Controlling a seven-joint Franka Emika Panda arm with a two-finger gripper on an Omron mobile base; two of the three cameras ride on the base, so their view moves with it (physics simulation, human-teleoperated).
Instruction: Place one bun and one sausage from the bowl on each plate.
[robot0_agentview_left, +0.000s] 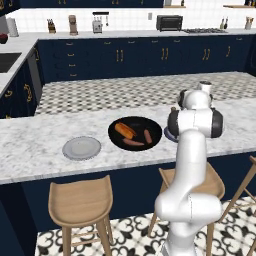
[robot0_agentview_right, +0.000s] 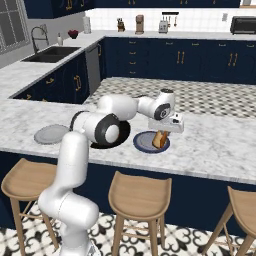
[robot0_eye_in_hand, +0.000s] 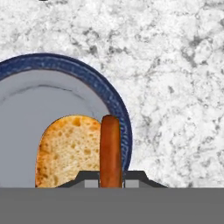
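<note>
- Bowl (robot0_agentview_left: 135, 134), wide and black, sits mid-counter (robot0_agentview_left: 30, 145) in the left base view, holding a bun (robot0_agentview_left: 125, 130) and two sausages, one (robot0_agentview_left: 134, 142) near the front rim and one (robot0_agentview_left: 148, 135) toward the right. A light grey plate (robot0_agentview_left: 81, 148) lies apart to its left. The arm's white bulk covers most of the blue-grey plate (robot0_agentview_left: 167, 134) just right of the bowl. Wooden stools (robot0_agentview_left: 80, 200) stand below the counter.

- Right base view: the arm reaches across the marble counter (robot0_agentview_right: 215, 145), its tool (robot0_agentview_right: 162, 135) hanging low over the blue-grey plate (robot0_agentview_right: 142, 142). A golden-brown bun piece (robot0_agentview_right: 160, 140) stands at the plate's right side beneath the tool. The bowl (robot0_agentview_right: 121, 135) is largely hidden behind the elbow, just left of that plate; the light grey plate (robot0_agentview_right: 50, 134) lies further left.

- Hand view: the tool (robot0_eye_in_hand: 111, 181) is pinching one half of a bun (robot0_eye_in_hand: 110, 148) between its dark tips, its brown crust edge-on to the camera. Just beside it, the bun's other half shows over the blue-rimmed plate (robot0_eye_in_hand: 43, 100), and the gripped half's far end overlaps the plate's rim. Whether either touches the plate cannot be told. Marble counter (robot0_eye_in_hand: 175, 87) spreads beyond.
</note>
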